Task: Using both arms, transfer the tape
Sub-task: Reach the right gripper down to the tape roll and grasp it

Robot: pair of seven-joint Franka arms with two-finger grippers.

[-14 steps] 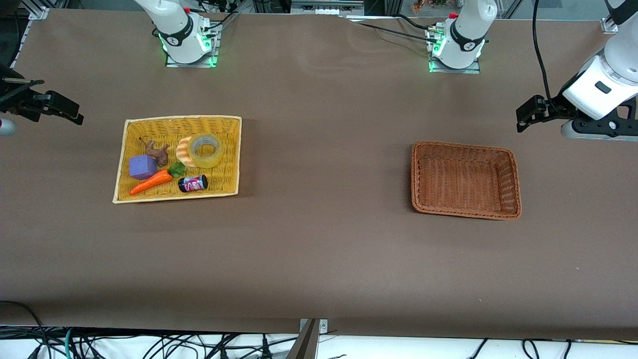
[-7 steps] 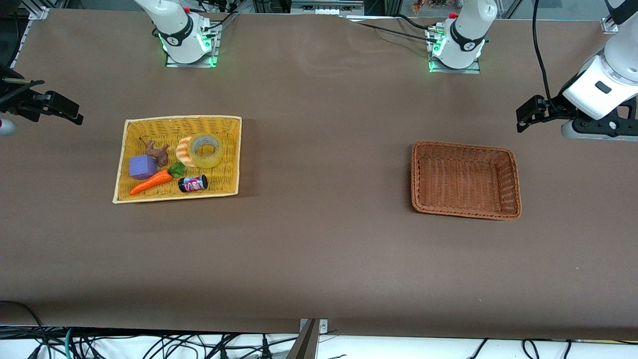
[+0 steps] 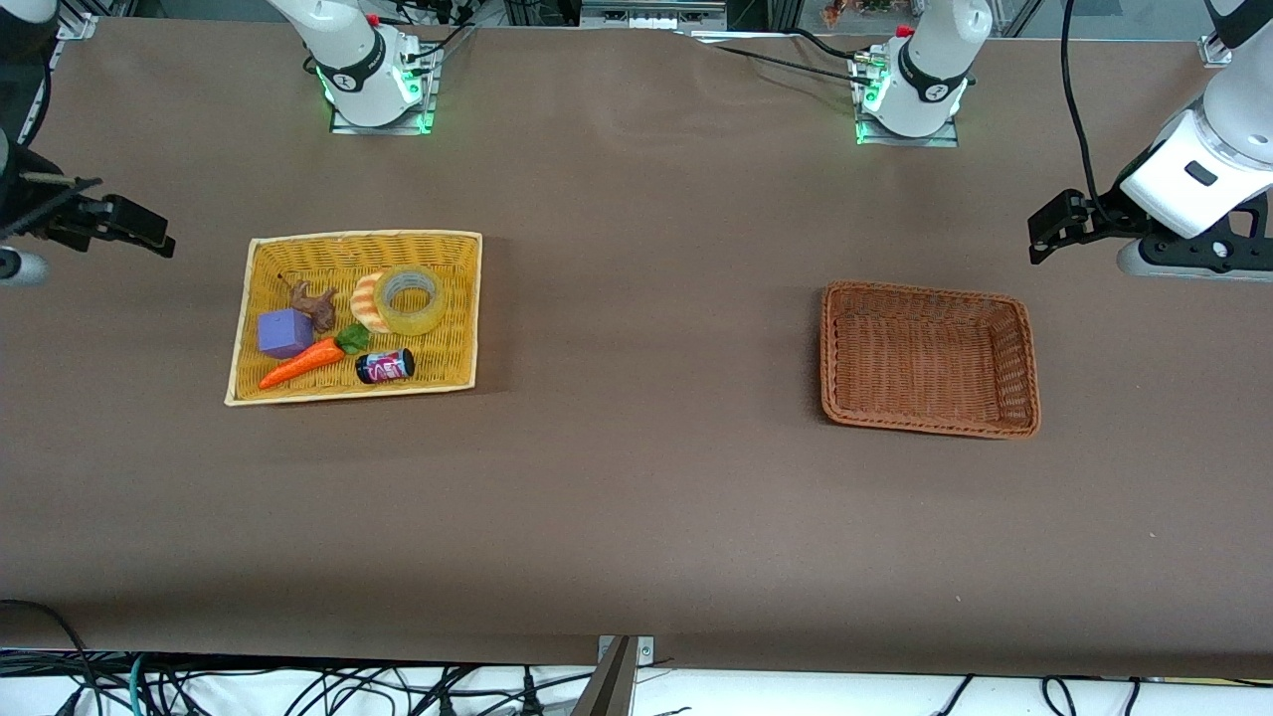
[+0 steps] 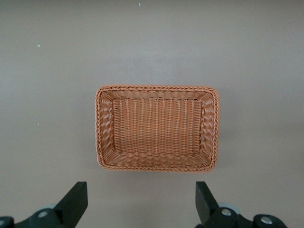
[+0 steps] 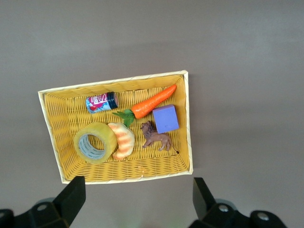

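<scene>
The tape (image 3: 410, 298), a yellowish translucent roll with a grey hollow core, lies flat in the yellow woven tray (image 3: 358, 240) toward the right arm's end of the table. It touches the striped croissant toy (image 3: 369, 302). In the right wrist view the tape (image 5: 95, 142) lies in the tray (image 5: 114, 83). My right gripper (image 3: 149, 234) is open and empty, up in the air off the tray's outer end, and shows in its wrist view (image 5: 137, 199). My left gripper (image 3: 1042, 239) is open and empty, high beside the brown basket (image 3: 925, 291), and shows in its wrist view (image 4: 140, 204).
The tray also holds a purple cube (image 3: 284, 332), a carrot toy (image 3: 303, 364), a small can (image 3: 385, 366) and a brown animal figure (image 3: 316, 306). The brown basket (image 4: 156, 88) has nothing in it. Brown table lies between tray and basket.
My right gripper has shifted slightly toward the tray. The left gripper has barely moved. The tape and the other objects have not moved.
</scene>
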